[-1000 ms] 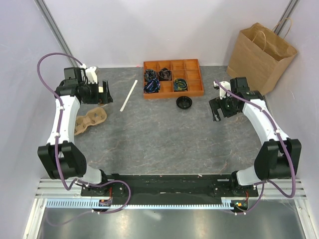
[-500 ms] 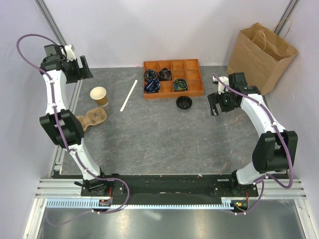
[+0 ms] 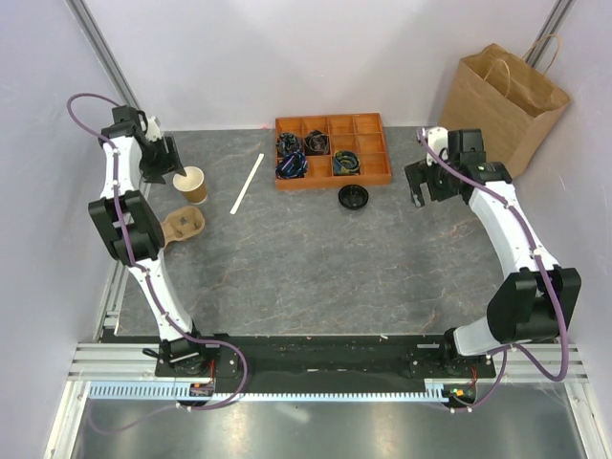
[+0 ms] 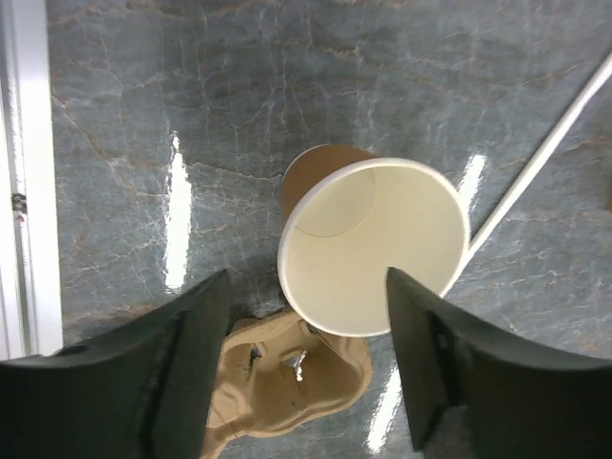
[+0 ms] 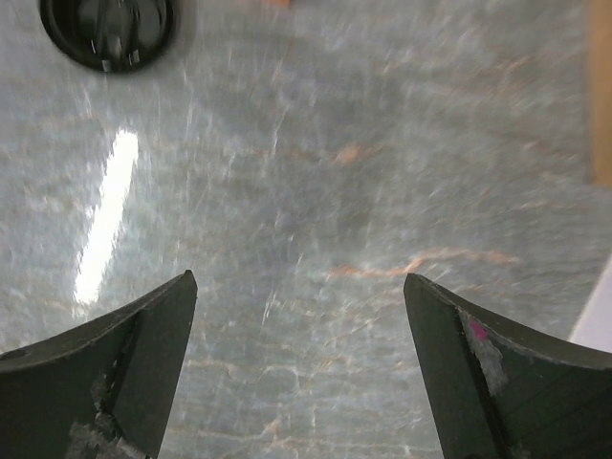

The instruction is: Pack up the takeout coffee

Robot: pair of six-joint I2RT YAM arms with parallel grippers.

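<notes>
The left hand (image 4: 306, 287) hangs over the small brown paper cup (image 4: 373, 244) with its two dark fingers (image 4: 182, 373) set apart, the right one over the cup's white-lined mouth. It grips nothing, and the left finger stands clear of the rim. The cup stands upright and lidless on the grey marbled counter (image 4: 191, 96). A tan moulded cardboard carrier (image 4: 287, 382) lies just in front of it, under the hand. The round black plastic lid (image 5: 107, 29) lies ahead and to the left of the right hand (image 5: 301, 287), which is spread wide over the counter and holds nothing.
</notes>
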